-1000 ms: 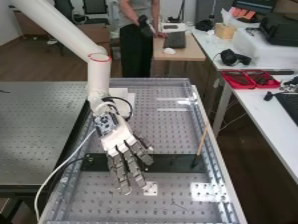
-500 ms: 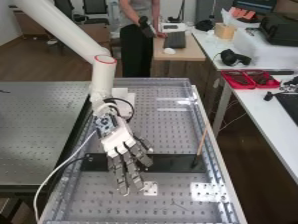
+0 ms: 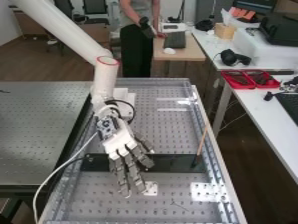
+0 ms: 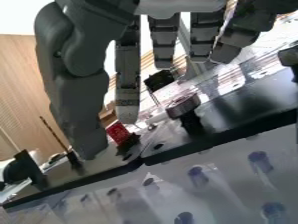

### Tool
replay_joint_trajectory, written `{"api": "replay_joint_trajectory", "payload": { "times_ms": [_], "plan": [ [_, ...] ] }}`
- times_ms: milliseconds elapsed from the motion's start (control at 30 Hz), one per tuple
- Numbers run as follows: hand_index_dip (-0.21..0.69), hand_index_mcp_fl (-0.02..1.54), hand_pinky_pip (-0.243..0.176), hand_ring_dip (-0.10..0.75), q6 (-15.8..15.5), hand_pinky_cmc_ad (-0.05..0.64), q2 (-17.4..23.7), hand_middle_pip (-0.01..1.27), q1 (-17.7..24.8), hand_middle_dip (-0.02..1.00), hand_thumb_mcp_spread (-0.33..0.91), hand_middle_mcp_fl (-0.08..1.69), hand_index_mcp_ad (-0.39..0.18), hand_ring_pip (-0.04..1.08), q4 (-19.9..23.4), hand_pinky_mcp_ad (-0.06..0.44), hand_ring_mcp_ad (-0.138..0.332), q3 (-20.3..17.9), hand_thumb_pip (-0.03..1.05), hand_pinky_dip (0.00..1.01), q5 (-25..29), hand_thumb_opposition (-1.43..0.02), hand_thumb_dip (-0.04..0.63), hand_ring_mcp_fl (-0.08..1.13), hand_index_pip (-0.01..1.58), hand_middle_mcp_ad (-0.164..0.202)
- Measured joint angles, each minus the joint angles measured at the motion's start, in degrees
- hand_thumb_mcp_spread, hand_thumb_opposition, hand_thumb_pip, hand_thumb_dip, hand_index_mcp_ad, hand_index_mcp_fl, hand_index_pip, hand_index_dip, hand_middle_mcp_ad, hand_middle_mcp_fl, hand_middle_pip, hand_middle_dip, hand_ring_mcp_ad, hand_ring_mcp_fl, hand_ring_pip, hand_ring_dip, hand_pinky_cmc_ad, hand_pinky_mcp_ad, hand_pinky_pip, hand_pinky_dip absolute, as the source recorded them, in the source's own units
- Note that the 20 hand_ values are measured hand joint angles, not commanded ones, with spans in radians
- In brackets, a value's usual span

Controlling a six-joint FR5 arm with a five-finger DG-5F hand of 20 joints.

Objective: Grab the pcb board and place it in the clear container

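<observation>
The hand (image 3: 120, 139) hangs over the dark bar on the perforated bench in the high view, its fingers extended and apart, holding nothing. In the wrist view the hand (image 4: 78, 95) has its thumb and fingers loosely straight. A small red board (image 4: 118, 132), which looks like the pcb, is beyond the fingertips, beside a dark clip-like part on the bar. One fingertip overlaps its edge in the picture; whether they touch I cannot tell. I cannot tell the clear container from the shiny surfaces and glare on the bench.
A dark bar (image 3: 174, 163) crosses the bench (image 3: 113, 207), with a thin brown stick (image 3: 202, 142) upright near its right end. A small white plate (image 3: 151, 188) is close to the fingertips. A round knob (image 4: 183, 105) stands on the bar. Red trays (image 3: 238, 80) rest on the right-hand table.
The arm's elbow has shifted right and slightly down in the high view. The hand has moved only a little, with its fingers still extended.
</observation>
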Motion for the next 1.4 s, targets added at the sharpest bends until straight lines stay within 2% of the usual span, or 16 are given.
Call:
{"api": "replay_joint_trajectory", "payload": {
  "times_ms": [133, 500, 1067, 1233, 1400],
  "plan": [
    [0.241, 0.23, -0.086, 0.03, 0.9, 0.276, -0.2, 0.13, -0.1, 0.16, 0.62, 0.04, -0.056, 0.09, -0.6, 0.148, 0.195, 0.3, 0.36, 0.18, -0.1, -0.83, 0.269, 0.02, 1.33, 0.094],
    [0.227, 0.29, -0.084, 0.037, -1.5, 0.278, 0.4, 0.13, -0.6, 0.16, 0.62, 0.05, -0.056, 0.09, 1.2, 0.148, 0.19, 0.1, 0.37, 0.18, -0.7, -0.83, 0.269, 0.02, 1.3, 0.087],
    [0.227, 0.31, -0.077, 0.037, -2.5, 0.278, 0.2, 0.13, -0.8, 0.16, 0.62, 0.05, -0.052, 0.09, 2.7, 0.147, 0.188, -0.9, 0.36, 0.18, -1.2, -0.83, 0.269, 0.03, 1.28, 0.082],
    [0.213, 0.35, -0.077, 0.037, -2.7, 0.297, 0.3, 0.13, -0.8, 0.16, 0.64, 0.05, -0.087, 0.09, 3.1, 0.147, 0.19, -1.0, 0.37, 0.18, -1.2, -0.84, 0.269, 0.03, 1.34, 0.075],
    [0.213, 0.38, -0.075, 0.037, -3.4, 0.298, 0.3, 0.13, -0.8, 0.16, 0.66, 0.05, -0.087, 0.09, 4.1, 0.147, 0.19, -1.1, 0.37, 0.18, -1.2, -0.85, 0.265, 0.03, 1.38, 0.079]
  ]
}}
